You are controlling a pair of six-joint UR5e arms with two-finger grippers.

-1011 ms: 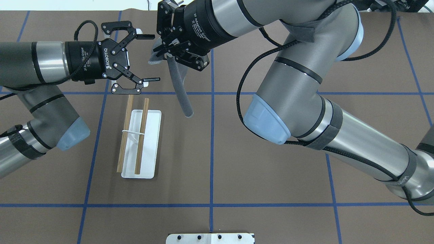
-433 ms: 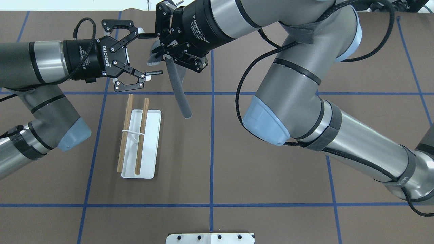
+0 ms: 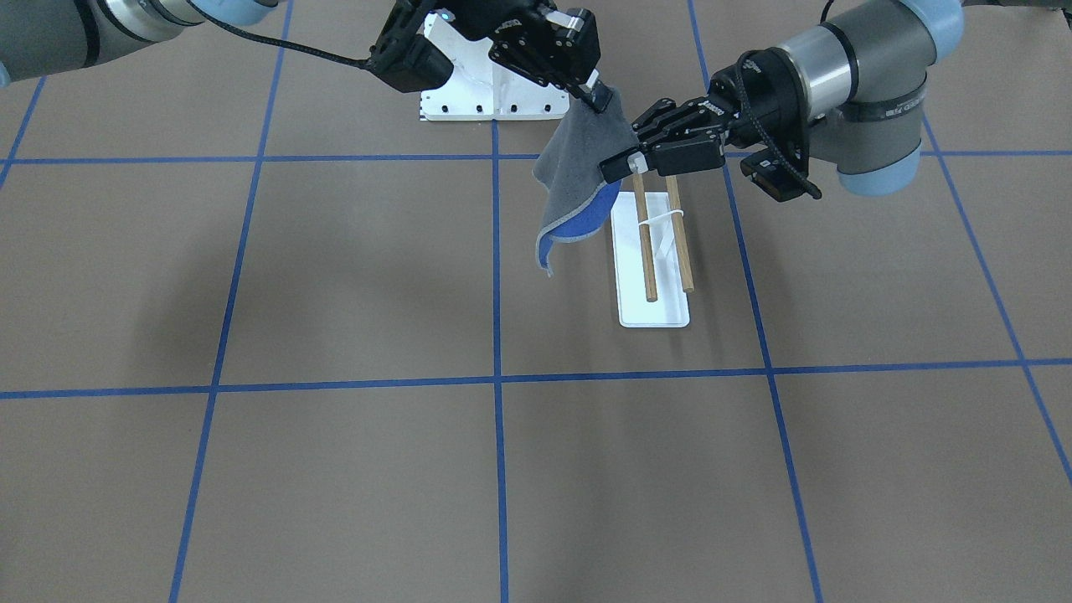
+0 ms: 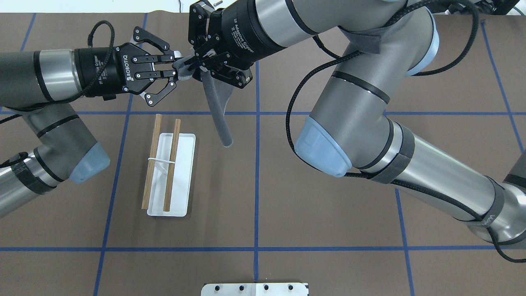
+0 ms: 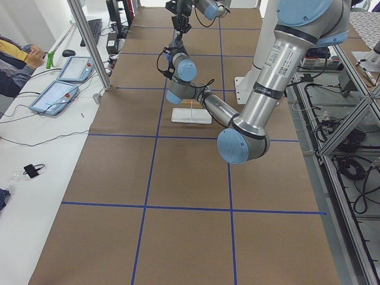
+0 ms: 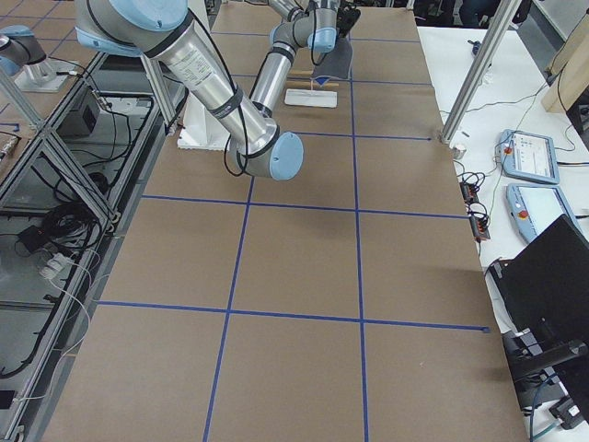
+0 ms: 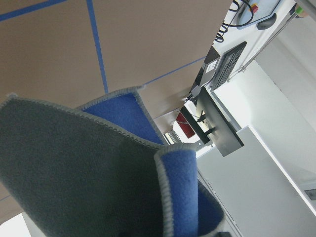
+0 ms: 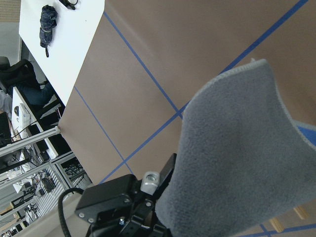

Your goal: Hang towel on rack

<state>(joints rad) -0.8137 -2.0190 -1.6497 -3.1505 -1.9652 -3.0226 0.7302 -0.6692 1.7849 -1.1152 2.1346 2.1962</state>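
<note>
A brown table is marked into squares by blue tape lines. Seen from overhead, the large right arm reaches in from 4 o'clock and the left arm from 9 o'clock. They meet near 11 o'clock.

The towel, grey with a blue underside and pale edging, hangs in the air between them. At 7 o'clock from it, and apart from it, the rack stands on the table. It is a white tray base carrying two wooden rods.

The right hand, lettered "2F Adaptive Gripper", is pinched tight on the towel's top corner. The left hand, marked "ROBOTIQ", is closing its fingers onto the neighbouring edge.
</note>
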